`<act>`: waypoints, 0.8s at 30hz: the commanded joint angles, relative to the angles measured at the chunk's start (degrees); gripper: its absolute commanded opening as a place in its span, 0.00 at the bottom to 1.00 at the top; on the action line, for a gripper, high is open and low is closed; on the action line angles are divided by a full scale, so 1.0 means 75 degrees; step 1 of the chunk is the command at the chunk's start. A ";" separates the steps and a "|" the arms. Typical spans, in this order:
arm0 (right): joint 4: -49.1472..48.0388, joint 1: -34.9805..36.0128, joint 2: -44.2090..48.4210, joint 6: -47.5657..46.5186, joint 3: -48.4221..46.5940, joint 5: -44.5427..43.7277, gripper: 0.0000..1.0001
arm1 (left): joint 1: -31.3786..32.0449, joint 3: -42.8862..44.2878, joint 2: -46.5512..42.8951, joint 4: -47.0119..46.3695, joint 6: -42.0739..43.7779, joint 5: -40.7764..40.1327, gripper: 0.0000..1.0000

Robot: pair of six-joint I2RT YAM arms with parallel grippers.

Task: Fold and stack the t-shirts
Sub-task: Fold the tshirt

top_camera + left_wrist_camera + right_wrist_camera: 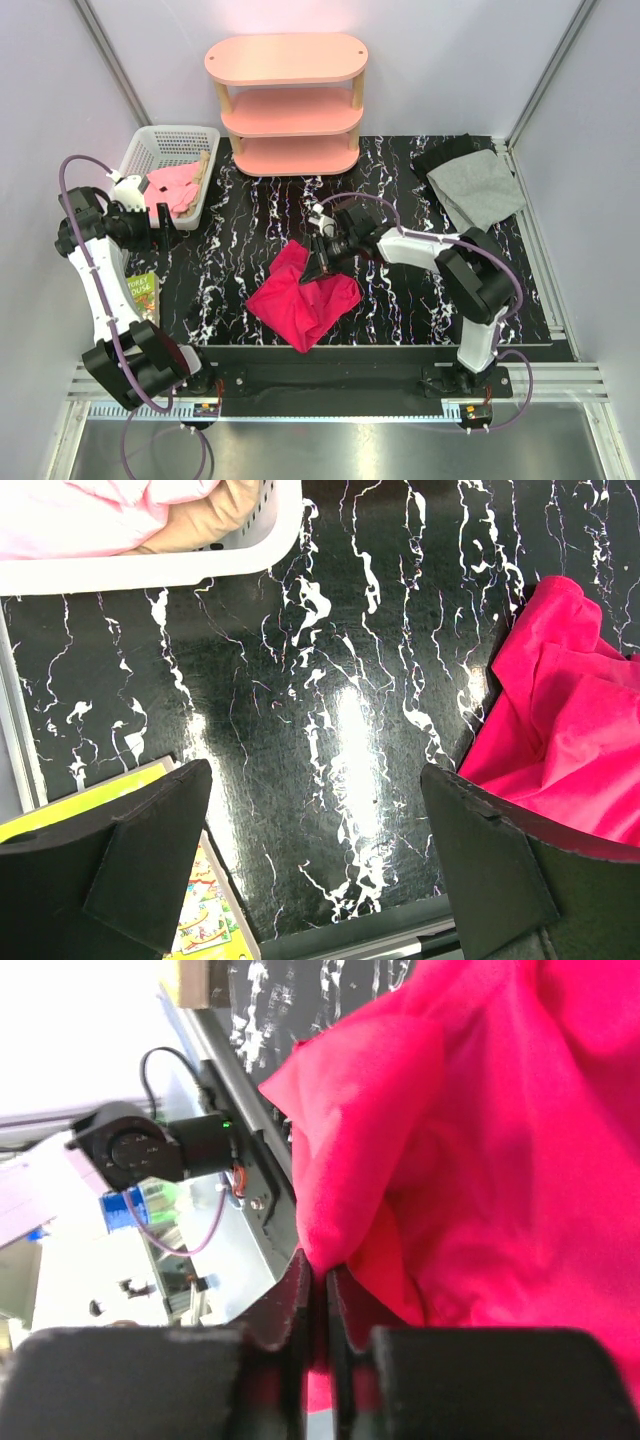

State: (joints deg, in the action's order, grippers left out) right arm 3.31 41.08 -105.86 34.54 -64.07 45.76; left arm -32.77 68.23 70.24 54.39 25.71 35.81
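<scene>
The crimson t-shirt (300, 300) lies crumpled mid-tabletop (400, 312) toward the near edge. It forms a rough diamond with no clear long axis, one corner pointing at the arm bases. The right end effector (321, 262) pinches a raised fold on its far side, fingers almost together. The grey t-shirt (478, 188) lies in the far right corner, its long axis diagonal. The left end effector (318, 865) hangs spread wide beside the white basket (170, 131).

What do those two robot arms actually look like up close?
The left arm and right arm are white tubes with chunky black joints, a purple cable looping along each. The left claw and right claw are black, with two wedge-shaped fingers.
</scene>
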 commanded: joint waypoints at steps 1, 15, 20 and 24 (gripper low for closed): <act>-0.0863 -0.0344 -0.0660 -0.0141 -0.0339 0.1164 0.24 | 0.0069 0.0032 -0.0002 -0.0139 0.0146 0.0194 0.91; 0.1792 -0.2078 -0.1037 -0.1430 -0.1849 0.0264 0.84 | 0.0210 -0.0097 -0.0002 -0.0092 0.0192 0.0194 0.91; 0.2558 -0.1742 -0.0757 -0.1465 -0.2858 0.0262 0.82 | 0.0221 -0.0074 -0.0095 -0.0080 0.0181 0.0158 0.91; 0.2326 -0.0792 -0.0463 -0.1057 -0.3058 0.0905 0.84 | 0.0420 -0.0120 -0.0131 -0.0045 0.0122 0.0136 0.91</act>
State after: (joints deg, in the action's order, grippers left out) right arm 19.03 27.53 -113.34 25.43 -84.25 48.03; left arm -30.87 67.66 70.24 54.50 26.52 35.81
